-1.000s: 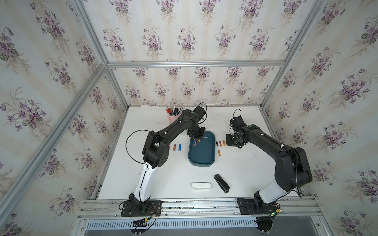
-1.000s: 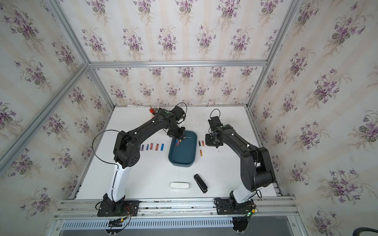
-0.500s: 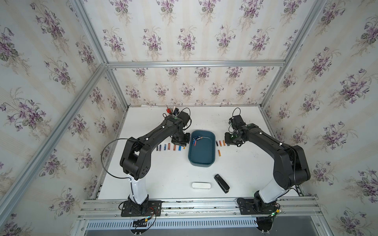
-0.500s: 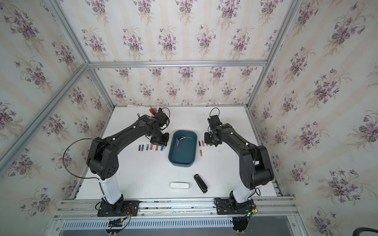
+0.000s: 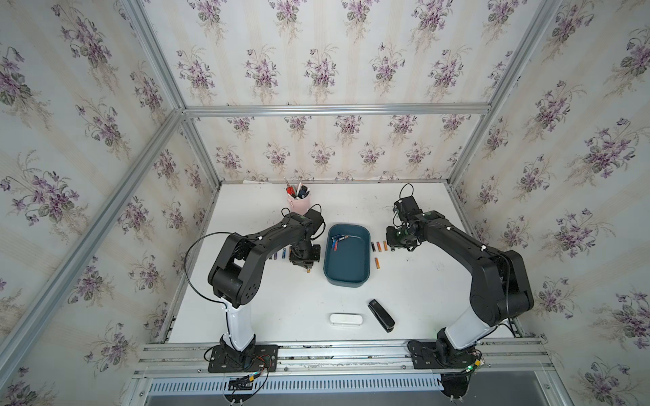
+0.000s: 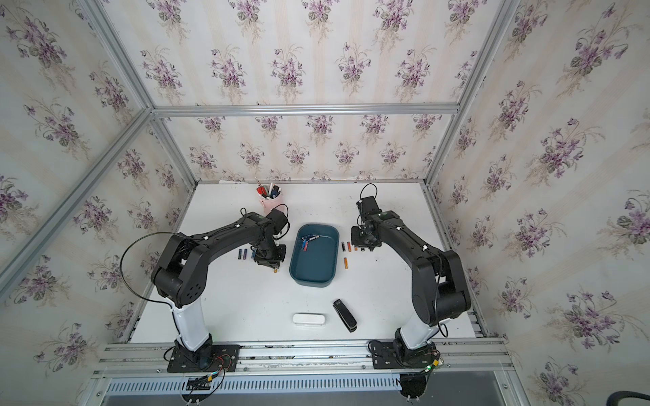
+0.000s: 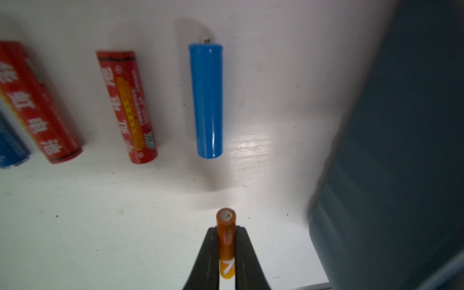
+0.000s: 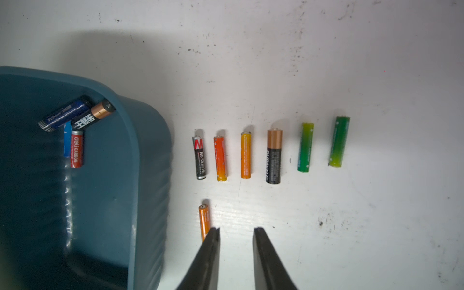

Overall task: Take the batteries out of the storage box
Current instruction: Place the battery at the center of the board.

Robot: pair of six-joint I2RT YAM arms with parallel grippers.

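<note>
Teal storage box (image 5: 346,277): four batteries (image 8: 76,148) inside, I count.
Counter (image 8: 351,226): seven more right of the box.
Left hand (image 7: 226,229): clamps one orange battery (image 7: 226,246); off the box since earlier.
Right hand (image 8: 236,229): slightly parted, empty, unmoved.

Bright even light; storage box (image 7: 401,150) blurred in left wrist view; glare on table (image 7: 253,148).

Wide bare table (image 5: 281,302) toward the front edge, interrupted by a white case (image 5: 346,320) and a black device (image 5: 381,315), well apart from the storage box (image 5: 346,280). Tight along both long sides of the box: batteries (image 8: 245,155) in rows near its walls. Blocked at the back left by a pink cup (image 5: 299,204).
</note>
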